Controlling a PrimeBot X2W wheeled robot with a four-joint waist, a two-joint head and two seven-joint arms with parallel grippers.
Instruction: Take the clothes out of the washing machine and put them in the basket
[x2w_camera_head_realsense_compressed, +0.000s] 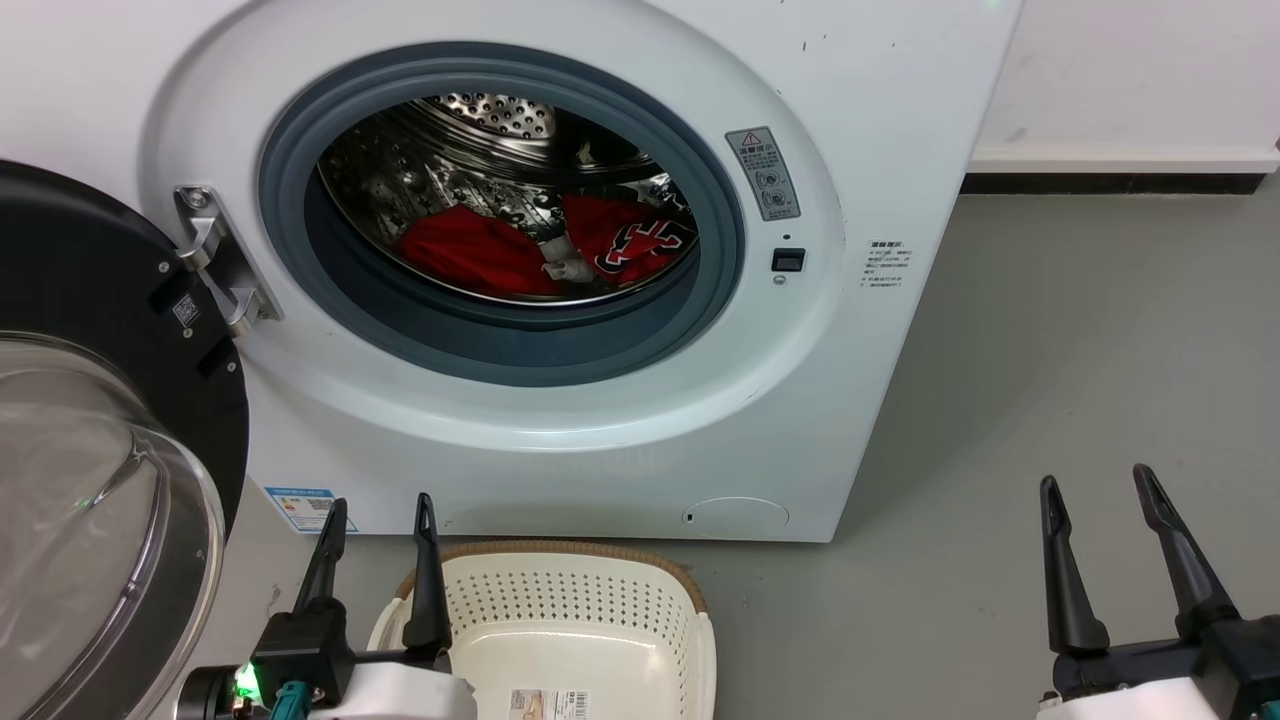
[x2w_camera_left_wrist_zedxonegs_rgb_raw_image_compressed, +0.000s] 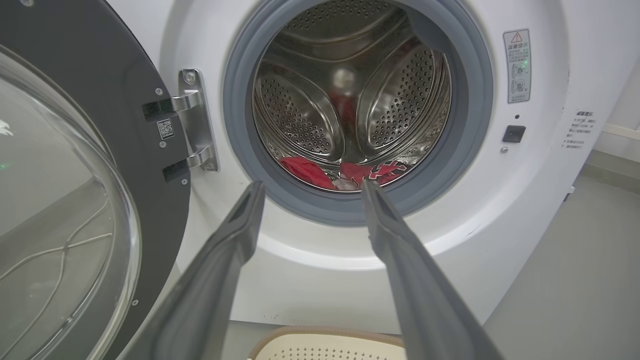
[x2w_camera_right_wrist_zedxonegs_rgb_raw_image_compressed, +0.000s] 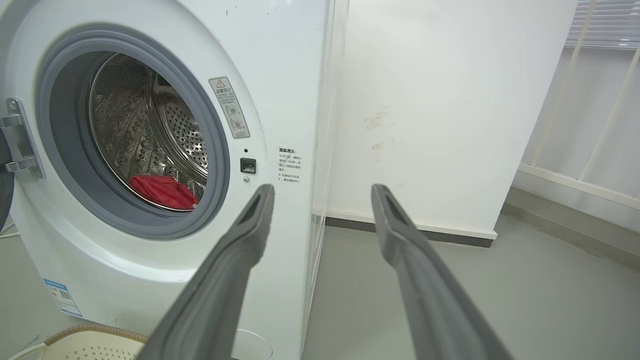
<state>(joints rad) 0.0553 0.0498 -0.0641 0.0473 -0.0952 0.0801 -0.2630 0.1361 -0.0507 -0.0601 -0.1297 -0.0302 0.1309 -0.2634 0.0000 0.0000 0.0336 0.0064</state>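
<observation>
both claws open and idle, clothes in the drum, nothing red in the basket yet
left claw hangs with fingers spread over the basket, which sits on the floor touching the washing machine. right claw is spread too, off to the right, holding nothing. the left wrist view looks straight into the opening, so that arm seems better placed. i'd go in low, clear the grey rubber ring, pinch a raised fold, then lift over the lip before pulling back. watch the open door on the left. clothes lie on the drum bottom: two bright red crumpled soft pieces, the right one with black white-edged numerals.
</observation>
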